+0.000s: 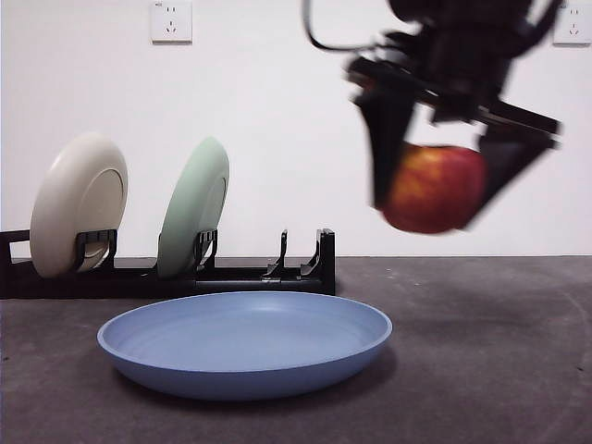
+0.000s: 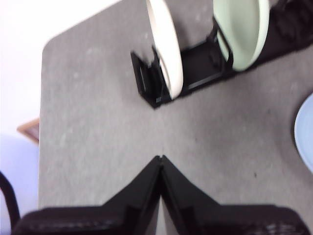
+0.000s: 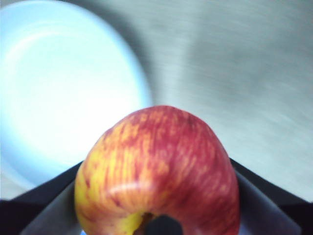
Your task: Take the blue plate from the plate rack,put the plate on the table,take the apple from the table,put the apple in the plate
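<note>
No readable text, labels, brand names, numbers or signs appear in any view. The blue plate [image 1: 245, 342], the apple [image 1: 435, 188], the plate rack [image 1: 231, 275] and the worktop [image 1: 499, 351] are all unmarked. The two wall sockets [image 1: 171, 20] at about eleven and one o'clock carry no legible lettering.

The front camera sits low, about level with the bench [image 1: 499, 351], looking across it to the plate rack [image 1: 231, 275] and the wall behind, with the blue plate [image 1: 245, 344] close before the rack. The left wrist camera looks steeply down from well above the rack's [image 2: 195, 63] end, over its own tool [image 2: 161, 159]. The right wrist camera looks down from close behind the apple [image 3: 159, 171]. All three views share the blue plate; only the front and left wrist views share the rack.
</note>
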`<state>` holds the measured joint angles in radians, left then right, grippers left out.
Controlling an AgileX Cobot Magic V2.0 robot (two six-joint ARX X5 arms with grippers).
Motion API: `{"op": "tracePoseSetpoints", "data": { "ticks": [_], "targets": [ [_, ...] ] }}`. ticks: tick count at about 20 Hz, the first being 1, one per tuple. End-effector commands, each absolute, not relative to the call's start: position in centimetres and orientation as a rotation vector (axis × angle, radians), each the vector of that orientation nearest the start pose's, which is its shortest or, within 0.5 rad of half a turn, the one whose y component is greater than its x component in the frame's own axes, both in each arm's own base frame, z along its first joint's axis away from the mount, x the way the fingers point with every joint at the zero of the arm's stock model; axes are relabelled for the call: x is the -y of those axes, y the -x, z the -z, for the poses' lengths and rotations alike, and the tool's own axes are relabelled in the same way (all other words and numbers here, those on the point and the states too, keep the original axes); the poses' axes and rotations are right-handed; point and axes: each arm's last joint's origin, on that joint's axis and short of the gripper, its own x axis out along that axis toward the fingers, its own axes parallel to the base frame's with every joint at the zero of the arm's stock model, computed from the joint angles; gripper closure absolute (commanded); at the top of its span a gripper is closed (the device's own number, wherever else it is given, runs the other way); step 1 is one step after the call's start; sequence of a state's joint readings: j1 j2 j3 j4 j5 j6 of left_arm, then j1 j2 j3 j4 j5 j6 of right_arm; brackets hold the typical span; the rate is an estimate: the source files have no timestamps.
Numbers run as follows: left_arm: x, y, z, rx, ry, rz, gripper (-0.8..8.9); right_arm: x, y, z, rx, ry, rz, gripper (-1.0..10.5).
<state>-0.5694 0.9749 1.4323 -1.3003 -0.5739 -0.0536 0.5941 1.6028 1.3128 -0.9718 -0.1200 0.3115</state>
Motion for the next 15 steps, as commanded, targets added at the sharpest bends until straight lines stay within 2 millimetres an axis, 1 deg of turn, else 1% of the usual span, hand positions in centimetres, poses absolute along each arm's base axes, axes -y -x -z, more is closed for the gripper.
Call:
{"op": "tracePoseSetpoints", "data": {
  "ticks": [1, 3, 4, 7, 8, 12, 15],
  "targets": [
    [5.3, -11.2, -41.5, -0.716, -0.379, -0.039, 8.18, -19.9, -25.4, -27.6, -1.281, 0.038, -0.463, 9.2],
    [5.1, -10.9, -41.6, -0.706, -0.359, -0.036, 8.18, -21.7, -25.6, -27.5, -1.272, 0.057, -0.501, 9.2],
    [5.0, -10.7, -41.6, -0.702, -0.340, -0.029, 8.19, -22.8, -25.7, -27.1, -1.278, 0.074, -0.518, 9.2],
    [4.8, -10.1, -41.8, -0.697, -0.309, 0.011, 8.19, -25.1, -26.1, -25.0, -1.348, 0.135, -0.530, 9.2],
    [4.6, -10.0, -41.8, -0.691, -0.306, 0.010, 8.19, -25.8, -26.3, -24.1, -1.375, 0.151, -0.530, 9.2],
    [4.3, -9.3, -42.0, -0.671, -0.276, 0.006, 8.19, -27.9, -26.8, -21.4, -1.434, 0.179, -0.556, 9.1],
    [4.1, -9.1, -42.1, -0.665, -0.272, 0.006, 8.19, -29.0, -27.1, -20.2, -1.432, 0.204, -0.577, 9.1]
  ]
}}
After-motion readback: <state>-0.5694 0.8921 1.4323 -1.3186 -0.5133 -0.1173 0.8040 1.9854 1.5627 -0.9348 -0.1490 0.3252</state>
